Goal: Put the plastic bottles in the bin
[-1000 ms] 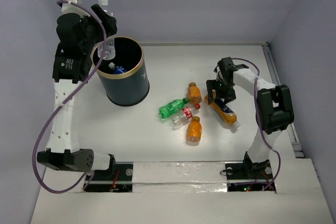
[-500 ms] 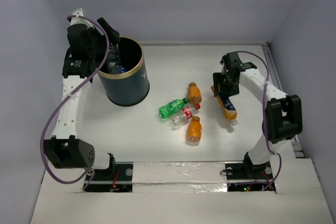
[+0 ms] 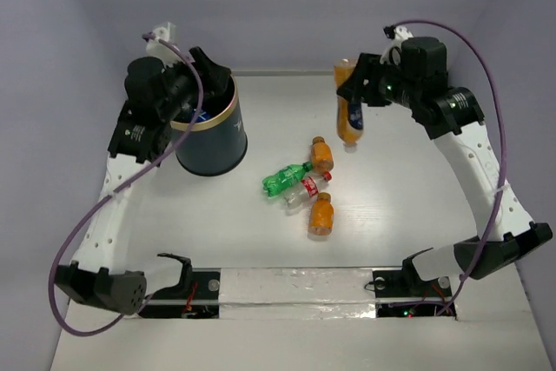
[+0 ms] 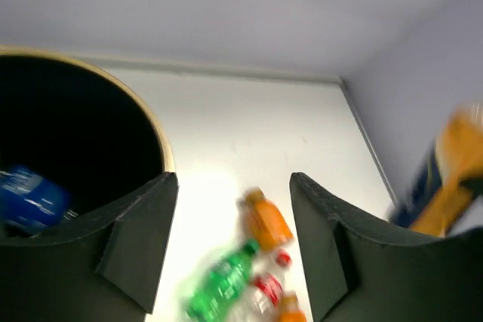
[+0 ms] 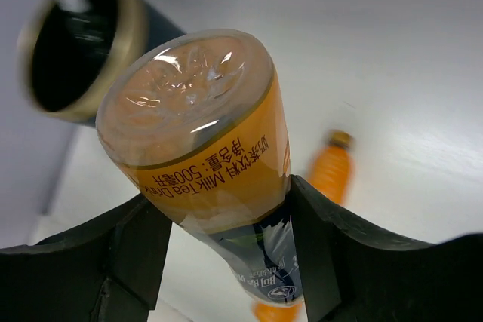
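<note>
My right gripper (image 3: 358, 91) is shut on an orange milk-tea bottle (image 3: 348, 115) with a dark label, held high above the table's back right; it fills the right wrist view (image 5: 211, 156). The navy bin (image 3: 208, 132) with its gold rim stands at the back left and holds a blue-labelled bottle (image 4: 30, 200). My left gripper (image 3: 208, 71) is open and empty over the bin's rim (image 4: 155, 133). On the table lie an orange bottle (image 3: 321, 154), a green bottle (image 3: 285, 178), a clear red-labelled bottle (image 3: 306, 191) and another orange bottle (image 3: 321, 215).
A metal rail (image 3: 465, 145) runs along the table's right edge. Grey walls close in the back and both sides. Purple cables loop from both arms.
My right gripper has taken the milk-tea bottle off the table and lifted it up and back. My left gripper has let its clear bottle drop into the bin and swung right.
</note>
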Controlling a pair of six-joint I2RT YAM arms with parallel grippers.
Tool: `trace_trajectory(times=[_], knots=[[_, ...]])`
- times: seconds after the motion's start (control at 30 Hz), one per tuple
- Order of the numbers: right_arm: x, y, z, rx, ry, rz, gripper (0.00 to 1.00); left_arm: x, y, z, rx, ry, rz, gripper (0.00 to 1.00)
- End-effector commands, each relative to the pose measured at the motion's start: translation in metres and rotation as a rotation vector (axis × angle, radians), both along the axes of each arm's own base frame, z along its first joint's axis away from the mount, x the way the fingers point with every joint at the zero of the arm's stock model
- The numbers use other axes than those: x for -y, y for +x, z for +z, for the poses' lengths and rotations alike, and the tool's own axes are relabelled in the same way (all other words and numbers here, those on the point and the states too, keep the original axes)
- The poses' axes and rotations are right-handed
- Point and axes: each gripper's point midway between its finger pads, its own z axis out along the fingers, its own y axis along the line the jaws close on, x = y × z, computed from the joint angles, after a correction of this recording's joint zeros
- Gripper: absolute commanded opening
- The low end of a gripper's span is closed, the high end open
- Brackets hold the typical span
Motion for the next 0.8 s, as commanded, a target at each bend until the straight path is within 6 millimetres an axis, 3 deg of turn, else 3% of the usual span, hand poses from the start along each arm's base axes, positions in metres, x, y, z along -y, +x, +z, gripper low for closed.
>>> trace_trajectory(times=[0.0, 0.03, 0.07, 0.1, 0.13, 0.17, 0.2, 0.23, 0.27, 0.3, 0.33, 0.37, 0.4, 0.43, 0.47, 0.5, 0.53, 0.57, 0.63, 0.67, 0.7, 0.77], knots=[[-0.067, -0.008, 0.087, 0.155, 0.269, 0.155, 0.59, 0.021, -0.036, -0.004, 0.024, 0.03, -0.075, 0.58], [-0.079, -0.013, 0.11, 0.191, 0.329, 0.197, 0.59, 0.024, -0.042, -0.013, 0.005, 0.032, -0.082, 0.55], [-0.091, -0.015, 0.12, 0.201, 0.38, 0.227, 0.59, 0.027, -0.048, -0.036, -0.042, 0.037, -0.091, 0.51], [-0.102, -0.01, 0.142, 0.228, 0.484, 0.244, 0.59, 0.028, -0.062, -0.035, -0.034, 0.018, -0.104, 0.49], [-0.112, -0.012, 0.152, 0.238, 0.537, 0.269, 0.59, 0.027, -0.067, -0.045, -0.054, 0.015, -0.103, 0.48], [-0.123, -0.014, 0.162, 0.243, 0.589, 0.292, 0.59, 0.029, -0.073, -0.068, -0.1, 0.017, -0.111, 0.46], [-0.133, -0.005, 0.175, 0.26, 0.668, 0.293, 0.59, 0.03, -0.085, -0.069, -0.095, 0.004, -0.126, 0.45], [-0.141, 0.0, 0.18, 0.265, 0.698, 0.293, 0.59, 0.028, -0.091, -0.08, -0.123, 0.008, -0.124, 0.44], [-0.146, 0.0, 0.197, 0.295, 0.734, 0.301, 0.6, 0.026, -0.095, -0.102, -0.17, 0.015, -0.117, 0.43], [-0.157, -0.001, 0.207, 0.3, 0.773, 0.317, 0.6, 0.026, -0.104, -0.104, -0.169, 0.008, -0.123, 0.43], [-0.173, 0.019, 0.196, 0.281, 0.779, 0.292, 0.6, 0.024, -0.109, -0.114, -0.201, -0.002, -0.118, 0.42], [-0.177, 0.017, 0.218, 0.317, 0.826, 0.301, 0.6, 0.023, -0.114, -0.134, -0.245, -0.003, -0.113, 0.41], [-0.188, 0.018, 0.225, 0.333, 0.853, 0.301, 0.6, 0.02, -0.121, -0.138, -0.249, -0.014, -0.105, 0.41], [-0.196, 0.023, 0.228, 0.34, 0.867, 0.296, 0.6, 0.019, -0.126, -0.148, -0.286, -0.032, -0.092, 0.41], [-0.215, 0.044, 0.208, 0.312, 0.857, 0.275, 0.6, 0.017, -0.131, -0.165, -0.324, -0.035, -0.083, 0.41], [-0.216, 0.043, 0.228, 0.361, 0.885, 0.271, 0.6, 0.015, -0.136, -0.166, -0.322, -0.053, -0.079, 0.41], [-0.222, 0.051, 0.225, 0.365, 0.893, 0.243, 0.6, 0.015, -0.141, -0.173, -0.344, -0.062, -0.078, 0.41], [-0.242, 0.068, 0.201, 0.329, 0.88, 0.228, 0.6, 0.015, -0.146, -0.187, -0.384, -0.08, -0.071, 0.41], [-0.249, 0.078, 0.198, 0.344, 0.894, 0.185, 0.6, 0.013, -0.158, -0.195, -0.408, -0.104, -0.069, 0.41], [-0.26, 0.08, 0.187, 0.329, 0.887, 0.181, 0.6, 0.012, -0.163, -0.206, -0.433, -0.111, -0.066, 0.42], [-0.268, 0.092, 0.169, 0.31, 0.871, 0.164, 0.6, 0.013, -0.169, -0.203, -0.425, -0.134, -0.077, 0.46], [-0.287, 0.091, 0.149, 0.271, 0.855, 0.17, 0.6, 0.013, -0.178, -0.215, -0.458, -0.138, -0.083, 0.52]])
